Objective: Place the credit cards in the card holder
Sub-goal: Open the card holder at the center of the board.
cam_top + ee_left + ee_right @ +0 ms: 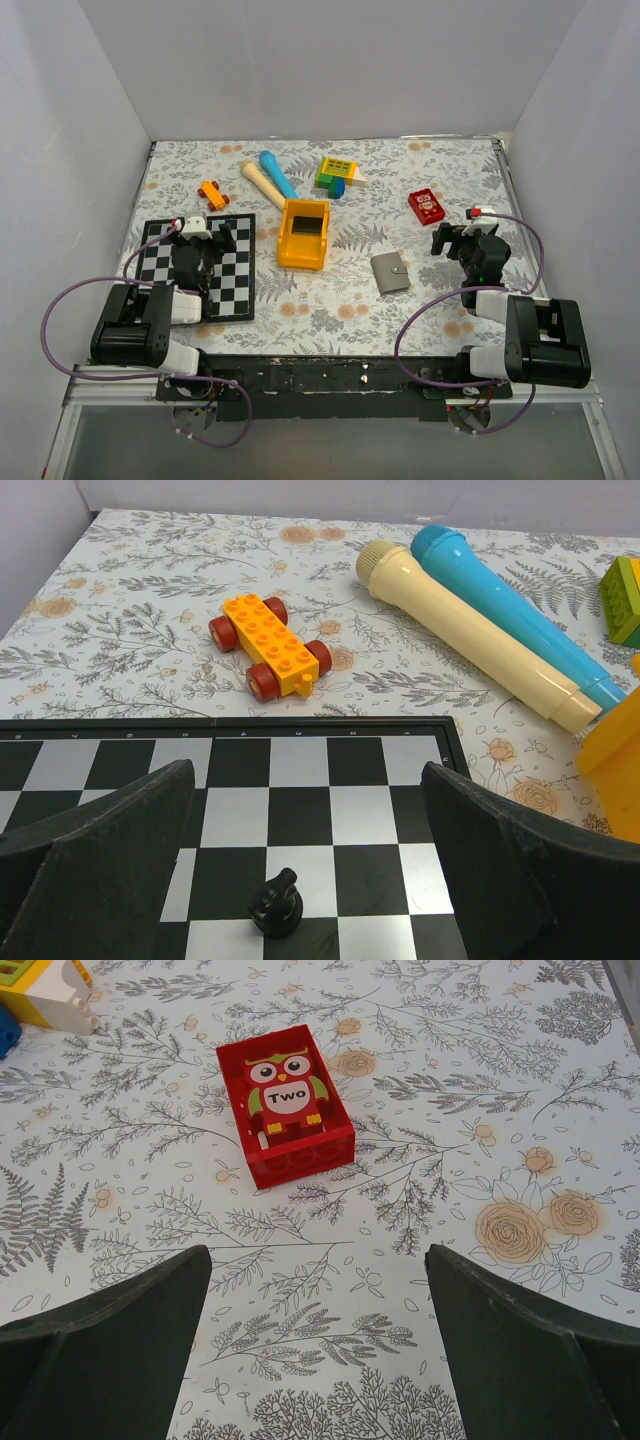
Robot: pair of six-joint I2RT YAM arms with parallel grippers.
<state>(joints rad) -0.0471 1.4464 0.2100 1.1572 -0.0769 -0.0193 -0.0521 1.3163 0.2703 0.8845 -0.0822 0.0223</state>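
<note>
We are seeing a matt table cover (pixel 500 1110). The red block (pixel 285 1105) and the toy car (pixel 272 646) are looking like smooth glossy plastic. The chessboard (pixel 300 810) is shining slightly, and the grey card holder (pixel 390 272) is appearing matt.

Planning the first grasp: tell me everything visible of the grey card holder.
The card holder is a small, flat, grey wallet, matte like fabric or leather, lying closed on the floral table. A small snap tab shows at its right edge. It sits slightly turned, between the orange tray and the right gripper, touching neither. Only the top view shows it; finer detail is too small to tell.
</note>
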